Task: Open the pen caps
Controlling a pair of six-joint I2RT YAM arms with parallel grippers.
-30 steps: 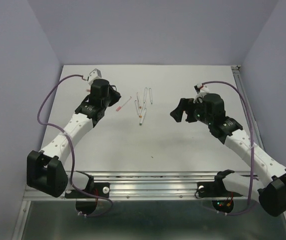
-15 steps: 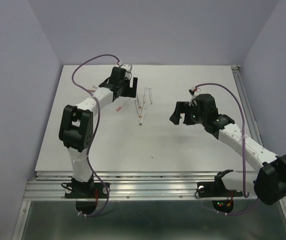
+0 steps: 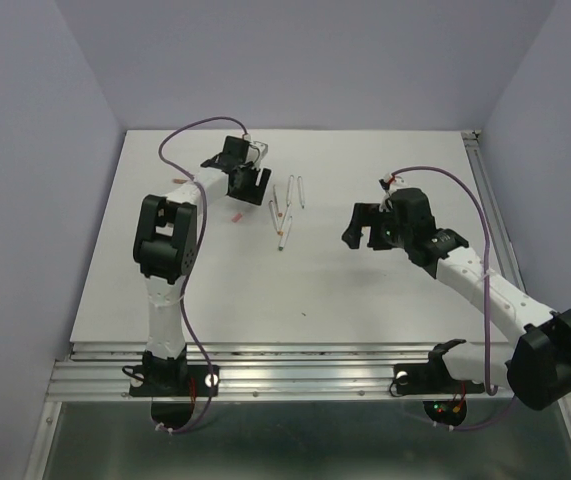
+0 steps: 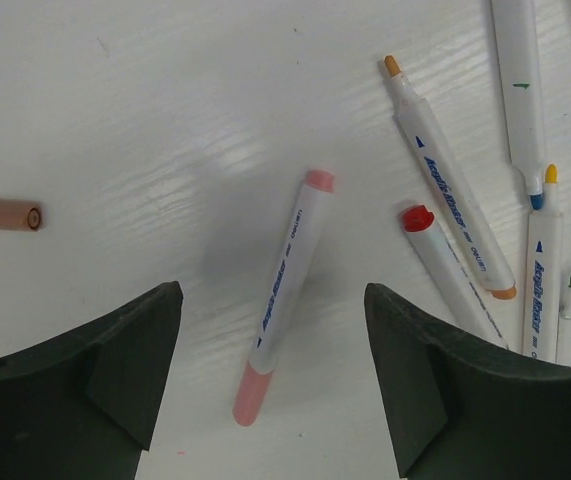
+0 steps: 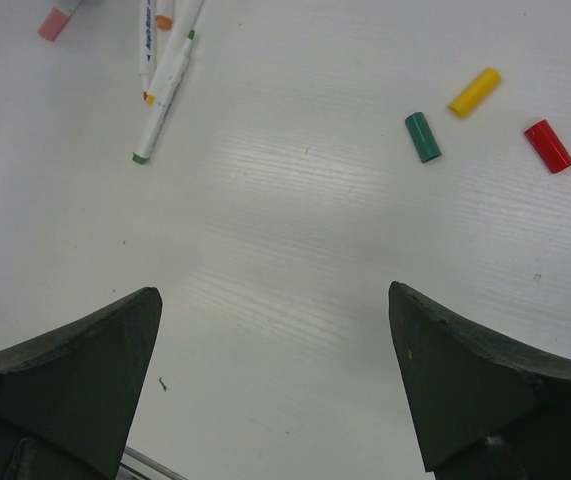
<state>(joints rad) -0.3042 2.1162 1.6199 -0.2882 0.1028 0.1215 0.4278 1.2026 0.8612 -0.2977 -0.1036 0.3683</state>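
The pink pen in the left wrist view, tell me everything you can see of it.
The pink pen is a white barrel, plastic by its look, with blue print along it. Its lower end in the left wrist view wears a longer pink cap; the upper end has a short pink tip. It lies flat and slanted on the white table, clear of the red-ended pen to its right. It sits between the fingers of the open left gripper, untouched.
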